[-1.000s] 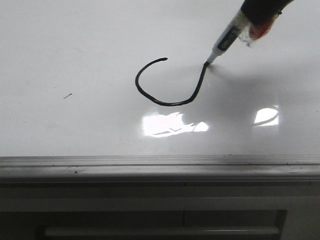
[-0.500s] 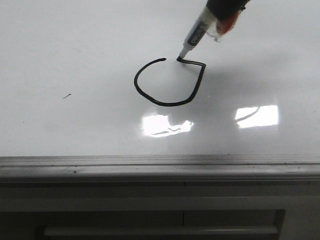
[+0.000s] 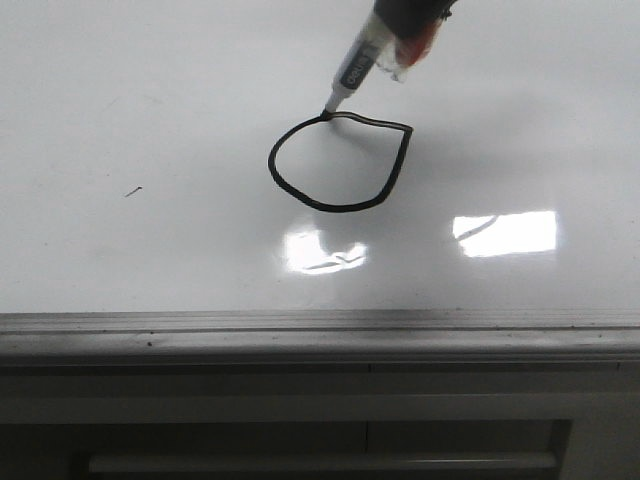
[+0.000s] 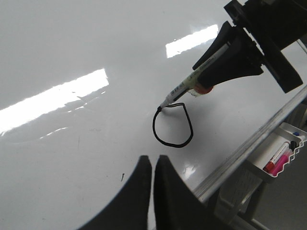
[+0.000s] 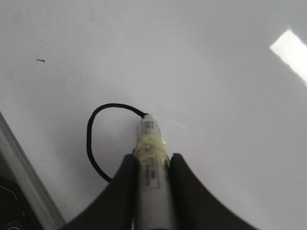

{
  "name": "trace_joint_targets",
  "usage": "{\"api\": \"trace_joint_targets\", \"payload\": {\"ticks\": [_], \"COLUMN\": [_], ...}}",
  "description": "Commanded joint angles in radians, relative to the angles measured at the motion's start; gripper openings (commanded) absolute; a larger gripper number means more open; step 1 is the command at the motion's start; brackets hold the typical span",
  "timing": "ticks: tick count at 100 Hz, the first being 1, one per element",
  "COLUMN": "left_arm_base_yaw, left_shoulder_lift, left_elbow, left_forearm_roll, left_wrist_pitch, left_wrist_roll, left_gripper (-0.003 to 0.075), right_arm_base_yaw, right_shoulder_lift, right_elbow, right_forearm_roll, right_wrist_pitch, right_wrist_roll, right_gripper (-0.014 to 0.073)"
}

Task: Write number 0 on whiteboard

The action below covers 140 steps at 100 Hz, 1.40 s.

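The number 0 (image 3: 340,208) is a black closed loop on the whiteboard (image 3: 150,100); it has a rounded left and bottom, a flat top and a pointed upper-right corner. My right gripper (image 3: 400,40) is shut on a white marker (image 3: 355,70). The marker tip touches the board at the loop's top left, where the line joins. The right wrist view shows the marker (image 5: 148,139) between the jaws of the right gripper (image 5: 152,160), which hides the right half of the loop (image 5: 89,134). My left gripper (image 4: 152,160) is shut and empty above the board, away from the loop (image 4: 175,145).
A tiny black dash (image 3: 133,191) lies left of the loop. The grey metal edge rail (image 3: 300,335) runs along the board's near side. A white tray (image 4: 283,158) holding coloured markers hangs beyond that edge. Bright light reflections sit below the loop.
The right gripper has moved left with the marker. It drew the flat top from the upper-right corner back to the starting end, so the open curve is now a closed loop.
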Motion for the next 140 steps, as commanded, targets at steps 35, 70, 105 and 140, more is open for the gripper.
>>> {"api": "trace_joint_targets", "payload": {"ticks": [35,70,105,140], "left_arm_base_yaw": [-0.008,-0.130,-0.158,-0.158], "left_shoulder_lift": [0.033,0.284,0.445,0.463], "left_elbow": [-0.118,-0.461,-0.520,-0.520], "left_forearm_roll": [-0.048,-0.326,-0.311,-0.311], "left_wrist_pitch": [0.073,0.511,0.556,0.559], "left_wrist_roll": [0.028,0.586,0.590,0.590], "left_gripper": [0.0237,0.0419,0.0419,0.0193], "right_arm_base_yaw": [0.258,0.460,0.529,0.546], "right_shoulder_lift": [-0.209,-0.183,-0.158,-0.158], "right_elbow": [-0.093,0.099,0.099,0.099], "right_forearm_roll": [0.032,0.067,0.067,0.067], "right_wrist_pitch": [0.022,-0.396,-0.447,-0.406], "right_wrist_roll": [0.005,0.005,0.005,0.005], "right_gripper": [-0.0055,-0.0055,-0.0059,-0.0059]}}
